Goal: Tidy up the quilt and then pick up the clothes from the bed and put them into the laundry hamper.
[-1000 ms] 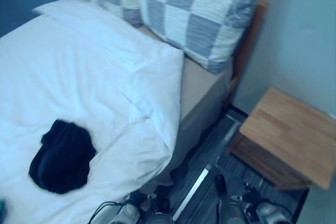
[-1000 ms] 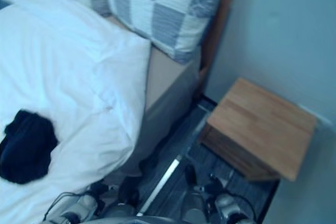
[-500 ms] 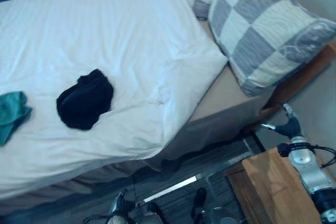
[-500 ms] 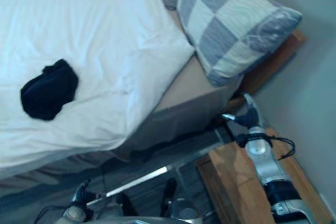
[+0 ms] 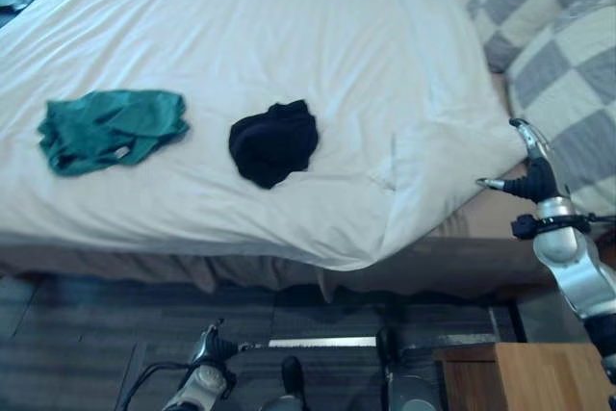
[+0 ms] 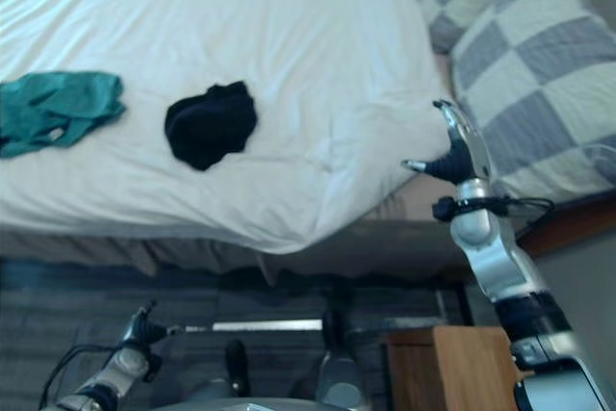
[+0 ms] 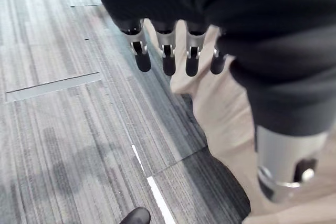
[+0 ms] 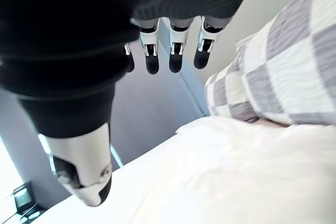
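A white quilt [image 5: 250, 74] covers the bed, its near right corner [image 5: 423, 180] folded and rumpled. On it lie a black garment [image 5: 273, 141] near the middle and a green garment [image 5: 108, 126] further left. My right hand [image 5: 527, 172] is raised beside the bed's right corner, next to the folded quilt corner, its fingers [image 8: 176, 51] straight and empty. My left hand [image 5: 207, 351] hangs low over the floor in front of the bed, its fingers [image 7: 168, 56] relaxed and empty.
Two grey-and-white checked pillows [image 5: 558, 55] lean at the head of the bed on the right. A wooden nightstand [image 5: 525, 377] stands at the lower right, close to my right arm. Grey striped flooring [image 7: 79, 129] runs along the bed's front.
The camera has swung left, bringing the whole bed and the green garment into view. My right hand has risen by the quilt's corner. My left hand now shows low in front.
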Controlling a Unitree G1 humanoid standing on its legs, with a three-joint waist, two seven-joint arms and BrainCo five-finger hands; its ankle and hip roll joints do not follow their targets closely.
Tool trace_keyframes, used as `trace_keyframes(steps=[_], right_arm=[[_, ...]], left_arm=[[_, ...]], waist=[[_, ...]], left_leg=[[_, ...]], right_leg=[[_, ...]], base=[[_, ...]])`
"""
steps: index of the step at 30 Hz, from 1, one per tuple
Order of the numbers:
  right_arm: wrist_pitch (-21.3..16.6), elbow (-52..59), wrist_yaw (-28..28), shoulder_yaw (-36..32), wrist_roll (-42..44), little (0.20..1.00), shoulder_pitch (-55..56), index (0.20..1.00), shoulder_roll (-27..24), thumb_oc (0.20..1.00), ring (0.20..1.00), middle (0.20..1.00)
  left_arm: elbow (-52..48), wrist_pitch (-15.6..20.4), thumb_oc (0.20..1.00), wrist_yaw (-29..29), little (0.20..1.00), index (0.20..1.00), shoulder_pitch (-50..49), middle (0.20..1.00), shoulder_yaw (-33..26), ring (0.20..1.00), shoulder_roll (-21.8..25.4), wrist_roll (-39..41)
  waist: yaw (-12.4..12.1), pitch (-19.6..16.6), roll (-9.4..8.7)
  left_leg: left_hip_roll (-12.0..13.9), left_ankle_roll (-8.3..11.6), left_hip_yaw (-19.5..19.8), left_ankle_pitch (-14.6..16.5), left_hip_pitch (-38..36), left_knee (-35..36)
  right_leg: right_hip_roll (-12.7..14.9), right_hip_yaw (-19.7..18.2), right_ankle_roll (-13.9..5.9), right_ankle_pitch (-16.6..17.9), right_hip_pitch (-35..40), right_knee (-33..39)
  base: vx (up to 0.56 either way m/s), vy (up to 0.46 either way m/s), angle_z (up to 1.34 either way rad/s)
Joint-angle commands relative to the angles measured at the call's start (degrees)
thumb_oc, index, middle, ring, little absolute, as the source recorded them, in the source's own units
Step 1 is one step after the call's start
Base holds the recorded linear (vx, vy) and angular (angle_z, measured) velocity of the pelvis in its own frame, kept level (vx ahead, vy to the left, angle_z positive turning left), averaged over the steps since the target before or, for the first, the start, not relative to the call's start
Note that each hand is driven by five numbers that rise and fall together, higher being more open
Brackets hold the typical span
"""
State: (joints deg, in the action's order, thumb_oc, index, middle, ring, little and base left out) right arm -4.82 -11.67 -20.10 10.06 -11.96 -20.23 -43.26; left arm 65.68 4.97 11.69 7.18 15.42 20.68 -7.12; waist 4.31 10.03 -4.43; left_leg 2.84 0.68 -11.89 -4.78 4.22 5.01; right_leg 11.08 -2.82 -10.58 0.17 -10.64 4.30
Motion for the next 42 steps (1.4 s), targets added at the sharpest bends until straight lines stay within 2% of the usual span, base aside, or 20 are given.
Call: trace_keyframes(steps=[1,6,8,9,14,19,22,23,24,25,27,28,29,30,32,36,38,40,41,42], right_arm=[[0.5,-3.1,-0.8,3.7,-4.0,1.0,-12.6,1.0,-1.6,1.0,1.0,1.0],[1.1,-9.2,-0.5,11.8,-4.0,1.0,-24.5,1.0,-2.0,1.0,1.0,1.0],[1.2,-18.4,-0.7,18.1,-2.7,1.0,-33.9,1.0,-2.3,1.0,1.0,1.0],[1.3,-21.2,-0.5,20.0,-2.4,0.2,-36.4,0.2,-2.2,0.2,0.2,0.2],[1.1,-34.4,2.4,27.7,-1.2,0.2,-41.7,0.2,-0.5,0.2,0.2,0.2],[1.4,-35.1,3.2,26.5,-1.2,0.2,-37.3,0.2,1.2,0.2,0.2,0.2],[1.6,-30.8,3.0,20.9,0.0,0.2,-26.4,0.2,3.1,0.2,0.2,0.2],[1.4,-27.3,3.2,15.0,0.4,0.2,-15.5,0.2,4.8,0.2,0.2,0.2],[1.5,-27.3,3.2,14.9,0.4,0.2,-15.4,0.2,4.7,0.2,0.2,0.2],[1.5,-26.6,2.9,9.4,1.0,0.2,-7.0,0.2,5.8,0.2,0.2,0.2],[1.8,-26.7,2.8,6.9,1.2,0.2,-3.2,0.2,6.4,0.2,0.2,0.2],[2.3,-28.0,2.4,2.5,1.9,0.504,3.6,0.504,7.8,0.504,0.504,0.504],[2.4,-30.4,1.8,0.4,3.3,1.0,6.3,1.0,9.4,1.0,1.0,1.0],[2.4,-30.4,1.8,0.4,3.3,1.0,6.4,1.0,9.5,1.0,1.0,1.0],[2.8,-38.2,1.8,-7.0,12.9,1.0,13.8,1.0,13.6,1.0,1.0,1.0],[2.9,-44.1,1.5,-11.9,18.4,1.0,17.4,1.0,14.9,1.0,1.0,1.0],[3.0,-45.1,0.6,-18.5,23.5,1.0,19.8,1.0,11.5,1.0,1.0,1.0],[2.7,-43.7,-0.1,-20.3,23.6,1.0,20.3,1.0,9.9,1.0,1.0,1.0],[1.8,-36.3,-1.6,-24.2,23.9,0.586,21.4,0.586,7.1,0.586,0.586,0.586],[1.9,-36.3,-1.6,-24.2,23.9,0.586,21.5,0.586,7.1,0.586,0.586,0.586]], left_arm=[[-0.8,1.3,1.0,2.1,1.0,1.0,0.4,1.0,-0.2,1.0,1.9,-0.4],[-0.8,1.8,1.0,3.1,1.0,1.0,3.6,1.0,2.3,1.0,1.6,0.2],[-1.3,2.5,1.0,3.8,1.0,1.0,5.8,1.0,5.2,1.0,2.4,0.5],[-1.8,2.7,1.0,3.8,1.0,1.0,5.9,1.0,5.5,1.0,2.4,0.7],[-3.2,3.7,1.0,3.3,1.0,1.0,6.1,1.0,6.7,1.0,2.5,2.2],[-3.9,3.5,1.0,2.1,1.0,1.0,4.7,1.0,6.2,1.0,2.3,2.6],[-3.9,2.8,1.0,1.9,1.0,1.0,3.5,1.0,4.9,1.0,0.9,2.7],[-3.3,2.1,1.0,1.4,1.0,1.0,2.8,1.0,3.6,1.0,-0.5,2.6],[-3.3,2.1,1.0,1.4,1.0,1.0,2.8,1.0,3.7,1.0,-0.4,2.6],[-2.3,1.4,1.0,0.9,1.0,1.0,2.1,1.0,2.7,1.0,-1.4,1.6],[-1.7,1.0,1.0,0.8,1.0,1.0,1.8,1.0,2.4,1.0,-1.8,1.0],[-0.9,0.4,1.0,0.4,1.0,1.0,1.3,1.0,1.4,1.0,-2.0,0.4],[-0.6,0.1,1.0,0.4,1.0,1.0,1.6,1.0,1.1,1.0,-2.3,0.3],[-0.6,0.1,1.0,0.4,1.0,1.0,1.6,1.0,1.2,1.0,-2.3,0.3],[0.2,-0.8,1.0,-0.1,1.0,1.0,1.5,1.0,0.4,1.0,-2.0,1.1],[0.5,-1.2,1.0,-0.2,1.0,1.0,1.1,1.0,-0.2,1.0,-1.3,1.6],[0.5,-1.6,1.0,-1.0,1.0,1.0,0.6,1.0,-1.8,1.0,0.8,2.9],[0.0,-1.4,1.0,-1.1,1.0,1.0,0.2,1.0,-2.0,1.0,1.3,3.0],[-1.2,-1.3,1.0,-1.3,1.0,1.0,-0.7,1.0,-2.7,1.0,1.8,3.1],[-1.2,-1.3,1.0,-1.3,1.0,1.0,-0.7,1.0,-2.7,1.0,1.8,3.1]], waist=[[-2.3,3.4,-1.0],[-3.1,7.3,0.34],[-3.8,10.1,1.75],[-3.8,10.4,2.3],[-4.6,12.1,4.57],[-4.6,10.9,5.03],[-3.6,8.9,4.7],[-2.4,7.2,4.44],[-2.4,7.1,4.4],[-1.4,5.0,4.13],[-0.9,3.9,3.89],[-0.1,2.1,3.41],[0.4,1.5,3.25],[0.4,1.3,3.2],[2.1,-1.4,2.64],[3.1,-2.8,2.44],[4.0,-3.5,2.38],[4.1,-3.5,2.43],[4.5,-3.4,2.65],[4.5,-3.4,2.65]], left_leg=[[5.1,3.95,-3.6,5.2,-6.2,0.0],[6.4,5.04,-1.8,3.4,-1.8,-1.0],[7.1,5.8,-0.8,1.6,2.9,-1.1],[7.4,5.97,-0.6,1.1,4.2,-1.0],[8.2,6.73,-0.2,-0.5,8.3,-0.8],[8.4,6.96,-0.5,-0.7,7.2,-0.4],[8.6,7.06,-0.4,0.0,4.7,0.0],[8.6,7.04,-0.3,1.0,2.1,0.0],[8.6,7.03,-0.3,0.9,2.3,0.0],[8.4,7.01,-0.3,1.7,0.3,0.0],[8.4,7.05,-0.3,2.0,-0.5,0.0],[8.6,7.08,-0.6,2.4,-2.1,0.0],[8.7,7.15,-0.9,2.7,-3.0,0.0],[8.6,7.13,-0.9,2.6,-2.8,0.0],[8.9,7.22,-1.7,3.2,-4.6,0.0],[9.1,7.31,-2.3,3.7,-5.9,0.0],[9.2,7.49,-2.7,4.0,-6.9,0.0],[9.1,7.47,-2.8,4.1,-7.1,0.0],[9.0,7.46,-2.9,4.2,-7.3,0.0],[9.0,7.46,-2.9,4.2,-7.3,0.0]], right_leg=[[0.9,3.7,-0.39,3.8,1.8,-2.5],[-0.2,5.1,0.61,3.8,-1.0,-3.5],[-0.3,6.5,0.93,3.9,-5.2,-5.1],[-0.2,6.8,1.09,3.7,-6.7,-5.8],[-0.4,7.7,1.61,3.0,-11.4,-8.2],[-1.1,7.8,1.95,2.8,-10.2,-7.5],[-1.8,8.1,2.22,2.6,-6.5,-5.3],[-2.2,8.6,2.26,2.6,-3.0,-3.6],[-2.1,8.6,2.27,2.7,-3.1,-3.5],[-2.1,9.0,2.19,3.0,-0.1,-1.5],[-2.1,9.3,2.11,3.1,1.1,-0.7],[-2.0,9.3,1.98,3.3,3.0,0.2],[-2.1,9.3,1.85,3.2,4.0,0.4],[-2.0,9.3,1.87,3.4,3.8,0.5],[-2.0,9.0,1.44,3.3,5.5,0.7],[-2.0,8.7,1.19,3.1,6.5,0.7],[-1.9,8.5,0.88,2.9,7.5,0.7],[-1.9,8.5,0.84,2.9,7.7,0.7],[-1.9,8.3,0.75,2.9,7.7,0.7],[-1.9,8.3,0.75,2.9,7.8,0.7]], base=[[0.04,-0.126,0.51],[-0.06,-0.159,0.13],[-0.11,-0.141,0.19],[-0.12,-0.134,0.17],[-0.02,-0.068,0.17],[0.04,-0.026,0.08],[0.09,-0.024,0.08],[0.13,-0.022,0.05],[0.21,-0.005,0.09],[0.16,0.005,0.03],[0.14,0.006,-0.06],[0.1,0.014,-0.12],[0.1,0.014,-0.13],[0.09,0.017,-0.12],[0.08,0.031,-0.22],[0.05,0.033,-0.11],[0.05,0.051,-0.13],[0.02,0.042,-0.08],[0.02,0.043,-0.07],[0.01,0.041,-0.12]])
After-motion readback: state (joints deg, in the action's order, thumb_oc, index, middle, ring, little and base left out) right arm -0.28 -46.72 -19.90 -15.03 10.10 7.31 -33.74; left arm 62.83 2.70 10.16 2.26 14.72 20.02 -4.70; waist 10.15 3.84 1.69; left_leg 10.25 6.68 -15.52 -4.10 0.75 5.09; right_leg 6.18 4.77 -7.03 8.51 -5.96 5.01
